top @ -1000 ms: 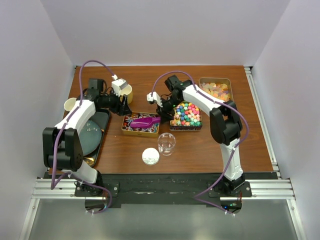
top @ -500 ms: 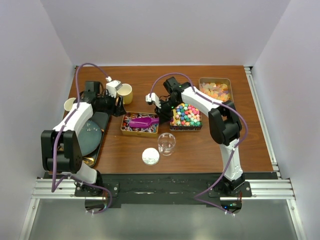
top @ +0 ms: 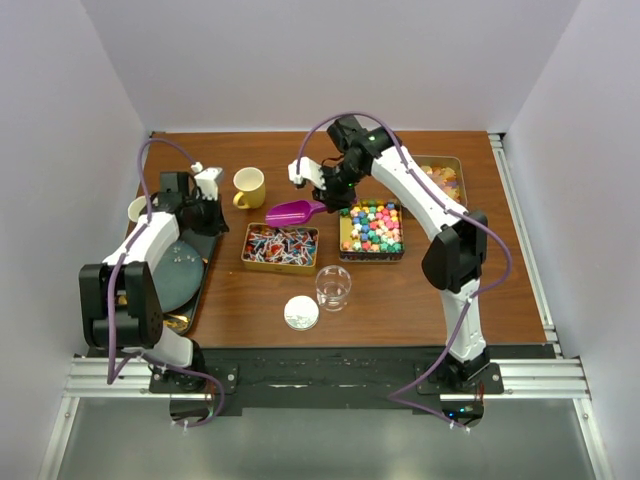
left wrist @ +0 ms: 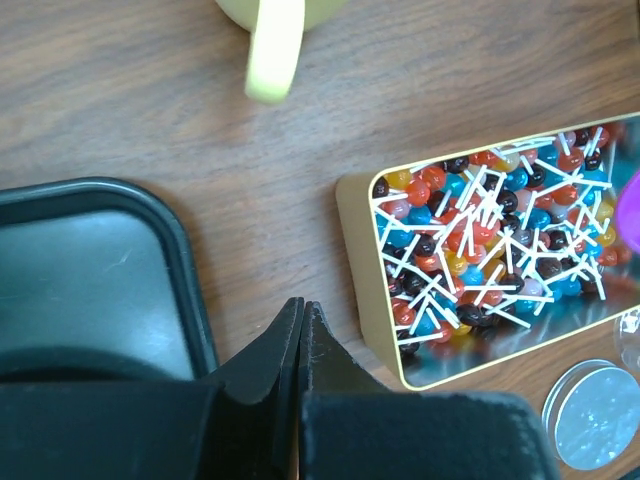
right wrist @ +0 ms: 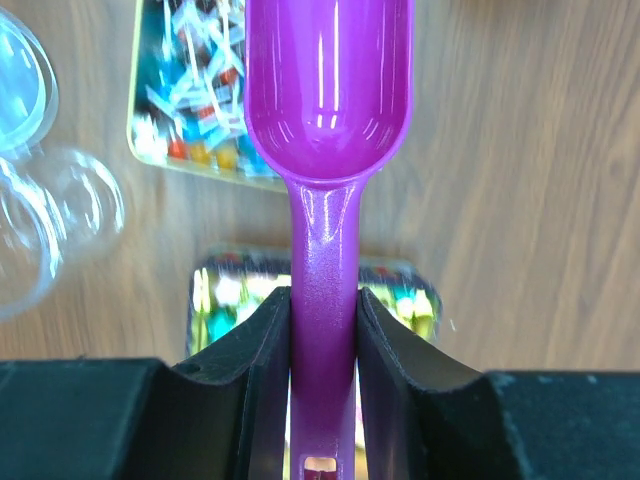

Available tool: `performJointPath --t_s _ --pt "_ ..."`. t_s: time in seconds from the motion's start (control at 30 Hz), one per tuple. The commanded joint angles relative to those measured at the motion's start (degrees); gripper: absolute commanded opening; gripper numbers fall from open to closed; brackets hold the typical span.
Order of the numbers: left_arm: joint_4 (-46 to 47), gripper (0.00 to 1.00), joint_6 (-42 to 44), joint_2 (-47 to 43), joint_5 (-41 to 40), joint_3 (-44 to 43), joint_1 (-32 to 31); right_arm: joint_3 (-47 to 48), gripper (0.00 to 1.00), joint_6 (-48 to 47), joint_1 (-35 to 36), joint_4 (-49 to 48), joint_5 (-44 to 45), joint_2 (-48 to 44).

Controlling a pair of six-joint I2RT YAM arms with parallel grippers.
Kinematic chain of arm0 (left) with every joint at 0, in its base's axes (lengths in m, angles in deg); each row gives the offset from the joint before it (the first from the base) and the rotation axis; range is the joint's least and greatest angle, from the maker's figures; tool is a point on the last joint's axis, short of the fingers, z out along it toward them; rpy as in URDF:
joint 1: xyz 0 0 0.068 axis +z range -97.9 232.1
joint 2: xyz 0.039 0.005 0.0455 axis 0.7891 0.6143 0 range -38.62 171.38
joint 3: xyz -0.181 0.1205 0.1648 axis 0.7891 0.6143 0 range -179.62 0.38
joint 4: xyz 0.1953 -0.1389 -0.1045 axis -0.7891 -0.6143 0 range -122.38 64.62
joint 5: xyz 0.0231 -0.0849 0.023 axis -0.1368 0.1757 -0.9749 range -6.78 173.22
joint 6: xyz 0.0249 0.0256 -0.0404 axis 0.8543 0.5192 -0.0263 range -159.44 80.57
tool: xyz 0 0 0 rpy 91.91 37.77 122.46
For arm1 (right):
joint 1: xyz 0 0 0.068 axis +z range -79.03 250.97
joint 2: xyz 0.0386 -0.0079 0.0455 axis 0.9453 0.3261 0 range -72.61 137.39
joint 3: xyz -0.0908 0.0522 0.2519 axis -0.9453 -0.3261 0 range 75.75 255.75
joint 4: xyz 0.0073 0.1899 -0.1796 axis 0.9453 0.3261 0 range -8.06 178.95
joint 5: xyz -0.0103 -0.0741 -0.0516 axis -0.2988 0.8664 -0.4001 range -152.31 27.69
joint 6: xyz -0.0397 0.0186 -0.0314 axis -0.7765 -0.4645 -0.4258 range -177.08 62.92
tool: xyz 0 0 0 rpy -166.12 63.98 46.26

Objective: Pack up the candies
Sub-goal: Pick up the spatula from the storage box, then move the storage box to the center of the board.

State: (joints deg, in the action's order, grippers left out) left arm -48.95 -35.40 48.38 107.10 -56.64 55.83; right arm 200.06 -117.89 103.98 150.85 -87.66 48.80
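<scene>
Overhead, the red, blue and white candies (top: 280, 245) fill a gold tray (top: 280, 267) whose long side runs left to right on the brown wooden desk (top: 400, 300), with the multicoloured balls (top: 372, 228) just to its right. The right end effector (top: 324, 198) pinches the purple scoop (top: 295, 212), its bowl pointing left. The left end effector (left wrist: 302, 320) is pressed together. Pale walls enclose the desk.

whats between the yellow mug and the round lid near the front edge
The gold tin of candies lies between the yellow mug and the round lid, in the top view.
</scene>
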Motion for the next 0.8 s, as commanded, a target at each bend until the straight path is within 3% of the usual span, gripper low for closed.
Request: performJointPath --t_s 0.0,0.27,0.4,0.77 --pt "3.3 0.0 -2.9 0.6 3.1 2.7 -0.3 4.4 0.0 -6.5 1.5 10.2 11.0 -1.3" --pt "7.5 0.0 -5.6 0.4 4.9 8.5 -3.2 7.2 0.0 -9.4 4.2 18.0 23.5 0.2" --pt "10.2 0.0 -6.6 0.7 6.7 10.3 -7.9 10.9 0.0 -8.4 5.5 21.7 28.9 2.8" --pt "11.6 0.0 -8.3 1.8 9.4 10.2 -10.6 -1.3 0.0 -15.0 7.2 22.1 37.6 -3.4"
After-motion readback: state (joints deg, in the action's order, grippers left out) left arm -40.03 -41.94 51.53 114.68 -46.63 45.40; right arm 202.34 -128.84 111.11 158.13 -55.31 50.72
